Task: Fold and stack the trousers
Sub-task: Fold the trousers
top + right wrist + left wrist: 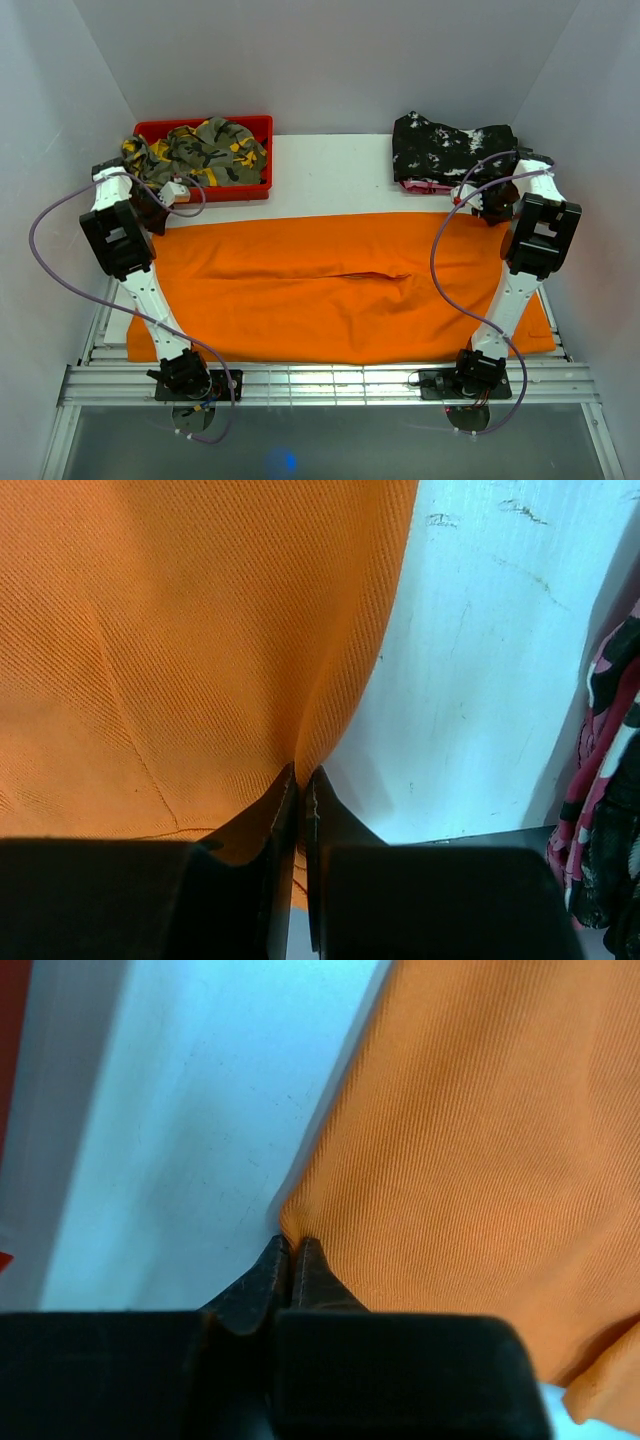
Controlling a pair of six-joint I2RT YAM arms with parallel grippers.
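**Left pincer (292, 1245) and right pincer (303, 775) both pinch the trousers (340, 290)**

The white worktop (330, 170) carries the orange trousers. They lie flat and wide across it, from the left side to the right side. Their near edge is close to the arm bases. A long crease runs across the middle.

Behind them on the left is a red tray (255, 125) with camouflage cloth (200, 150) in it. Behind them on the right is a black cloth (450, 145), just past the far edge.

Each pincer is closed tight on a far corner, the left one on the left corner and the right one on the right. The left one has only a tiny bit of cloth at its tips.

The step looks like pulling the far edge back, away from the arm bases, to smooth the trousers out. To do it well, I think both corners should go back together at the same speed. The cloth between them should be a little tight, so the edge stays straight. Going slowly would help, because the left bite is small and could slip.
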